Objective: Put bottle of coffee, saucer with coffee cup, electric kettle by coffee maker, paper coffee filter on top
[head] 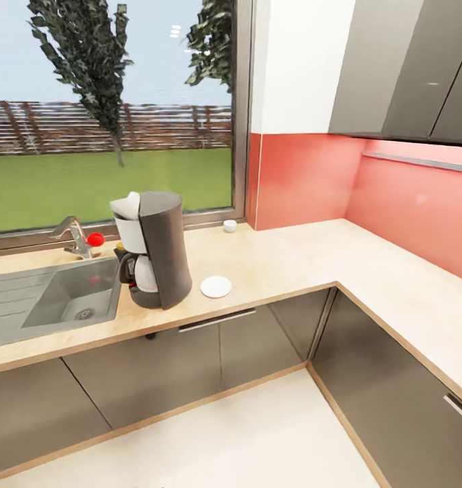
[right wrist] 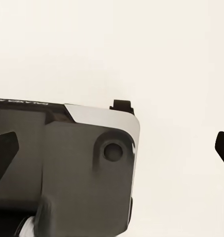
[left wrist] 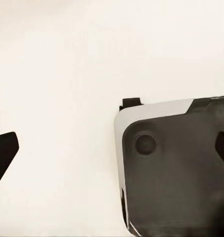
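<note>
The coffee maker point(head: 152, 249) stands on the countertop point(head: 285, 261), saucer point(head: 216, 287) at its 3 o'clock, cup point(head: 230, 226) at 1 o'clock. Both wrist views show fingers spread wide over pale floor point(left wrist: 67, 74), gripping nothing, no task thing between them.

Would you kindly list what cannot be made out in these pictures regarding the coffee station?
- Small white cup by the window, head view: too small to read detail.
- Yellow item behind the tall dark grey coffee maker, head view: mostly hidden by it.
- Grey sink, head view: cut off by the left edge.
</note>
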Robot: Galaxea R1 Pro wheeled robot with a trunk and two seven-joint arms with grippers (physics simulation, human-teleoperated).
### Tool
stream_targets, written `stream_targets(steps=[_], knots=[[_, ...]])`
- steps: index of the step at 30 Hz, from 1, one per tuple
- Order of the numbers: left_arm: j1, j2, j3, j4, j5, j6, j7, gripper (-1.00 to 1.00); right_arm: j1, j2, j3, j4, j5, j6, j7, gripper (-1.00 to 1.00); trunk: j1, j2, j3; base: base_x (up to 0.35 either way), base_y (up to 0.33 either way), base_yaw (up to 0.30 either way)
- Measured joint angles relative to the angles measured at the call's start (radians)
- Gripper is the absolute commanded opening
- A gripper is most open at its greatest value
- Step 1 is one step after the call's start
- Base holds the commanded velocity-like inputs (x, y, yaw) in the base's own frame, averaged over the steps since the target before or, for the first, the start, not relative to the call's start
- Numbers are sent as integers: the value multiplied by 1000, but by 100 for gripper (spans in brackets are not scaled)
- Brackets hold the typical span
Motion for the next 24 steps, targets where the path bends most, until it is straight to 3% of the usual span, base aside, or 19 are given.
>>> stream_targets(steps=[4,8,18,21,24], knots=[[17,21,1,61,-5,21,24,100,0,-3,-1,0,0,0,-1,100,0,0,-4,0,0,189],[49,33,1,84,-5,98,87,100,0,-7,-3,-9,0,1,-2,100,0,0,-8,0,0,190],[78,31,4,93,1,157,127,100,0,-16,-2,-96,1,-35,-89,100,0,0,-19,0,0,200],[94,22,7,93,0,237,182,100,0,-14,5,-87,5,-74,-96,100,0,0,-22,18,0,241],[95,19,8,93,0,250,231,100,0,-15,5,-70,3,-77,-97,100,0,0,-24,66,0,252]])
